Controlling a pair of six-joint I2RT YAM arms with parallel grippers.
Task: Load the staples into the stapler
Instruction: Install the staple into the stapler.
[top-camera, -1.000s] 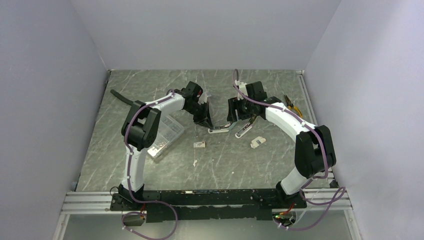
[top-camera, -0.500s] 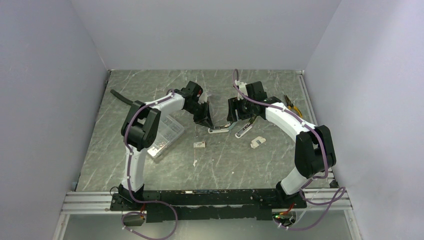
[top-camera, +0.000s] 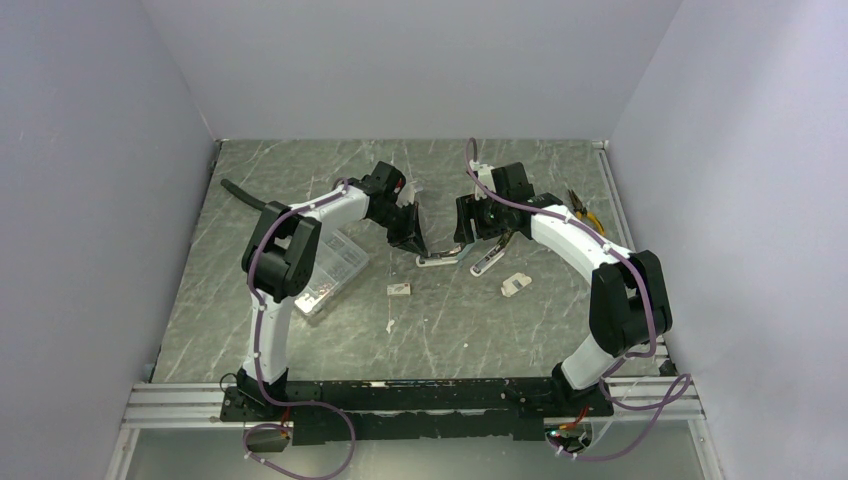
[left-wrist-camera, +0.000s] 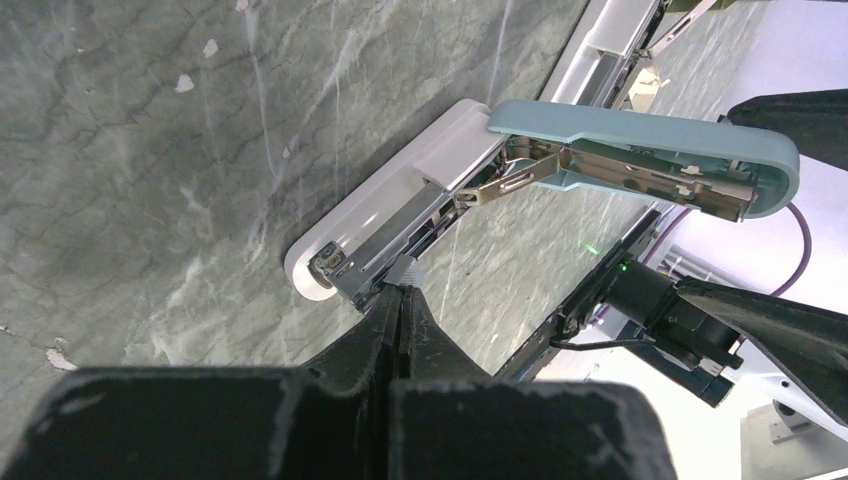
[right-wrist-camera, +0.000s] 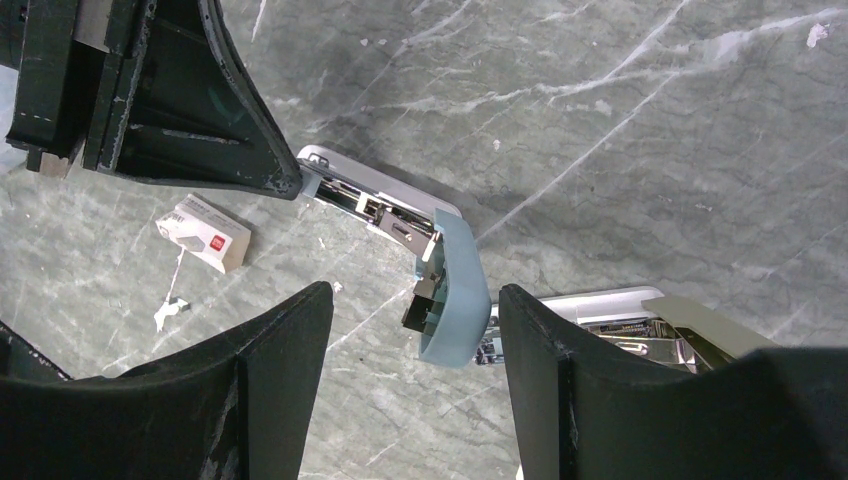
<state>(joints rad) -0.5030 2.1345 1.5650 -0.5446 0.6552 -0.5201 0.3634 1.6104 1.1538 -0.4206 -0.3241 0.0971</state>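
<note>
On the table (top-camera: 300, 340), the stapler (top-camera: 440, 260) is laid with its long axis running left to right. Its front is turned to the left gripper (left-wrist-camera: 400, 295) and its teal lid (left-wrist-camera: 640, 150) is swung up. That gripper is angled down and pressed shut, its tips set against the stapler's front end. The right gripper (right-wrist-camera: 415, 295) is held spread wide about the lid, untouching. The staples (top-camera: 399, 289) are laid flat at the stapler's near side, roughly parallel to it.
</note>
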